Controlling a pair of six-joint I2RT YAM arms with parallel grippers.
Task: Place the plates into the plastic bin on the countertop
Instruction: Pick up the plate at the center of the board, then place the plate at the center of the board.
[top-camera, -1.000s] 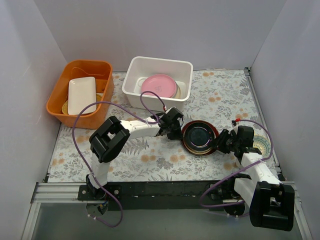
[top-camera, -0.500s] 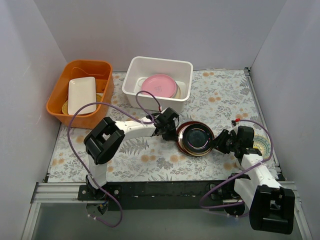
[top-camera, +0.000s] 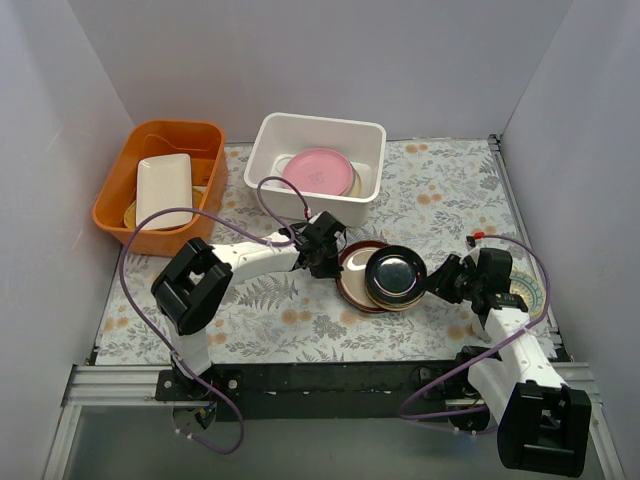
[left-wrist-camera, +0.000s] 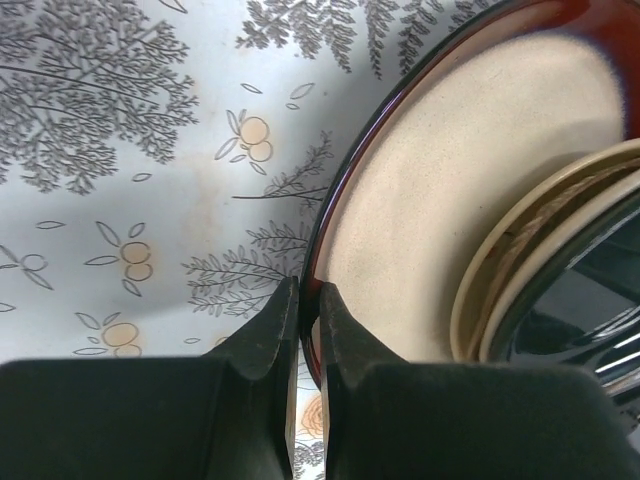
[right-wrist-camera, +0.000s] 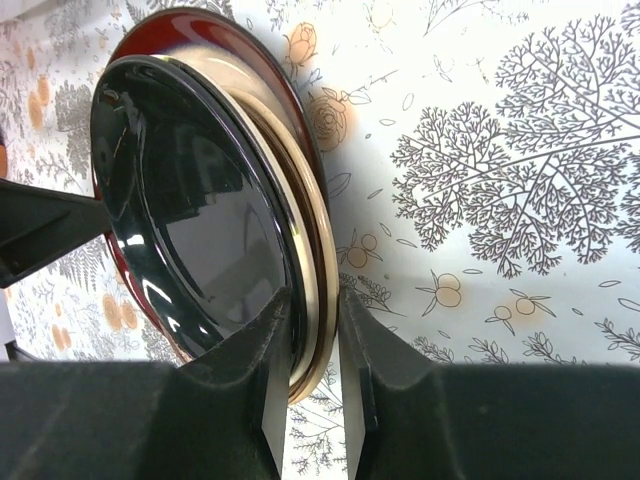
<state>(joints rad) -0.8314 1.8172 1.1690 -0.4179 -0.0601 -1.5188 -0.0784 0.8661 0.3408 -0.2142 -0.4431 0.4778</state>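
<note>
My left gripper (top-camera: 331, 257) is shut on the left rim of the maroon plate (top-camera: 352, 281), which lies tilted on the countertop (top-camera: 430, 190). In the left wrist view the jaws (left-wrist-camera: 308, 300) pinch its dark red rim (left-wrist-camera: 318, 235). My right gripper (top-camera: 437, 283) is shut on the right rims of the glossy black plate (top-camera: 395, 276) and the tan plate under it, holding them tilted. In the right wrist view the gripper (right-wrist-camera: 312, 325) holds the black plate (right-wrist-camera: 190, 200) and the tan plate (right-wrist-camera: 318, 225). The pink plate (top-camera: 318, 170) lies in the plastic bin (top-camera: 300, 122).
An orange tub (top-camera: 205, 135) at the back left holds a white rectangular dish (top-camera: 163, 190). A cream-and-blue plate (top-camera: 530, 290) lies at the right edge, partly under my right arm. Grey walls close in the left, back and right sides.
My left gripper has drawn the maroon plate to the left. The black and tan plates now stand offset to its right, tilted up in my right gripper.
</note>
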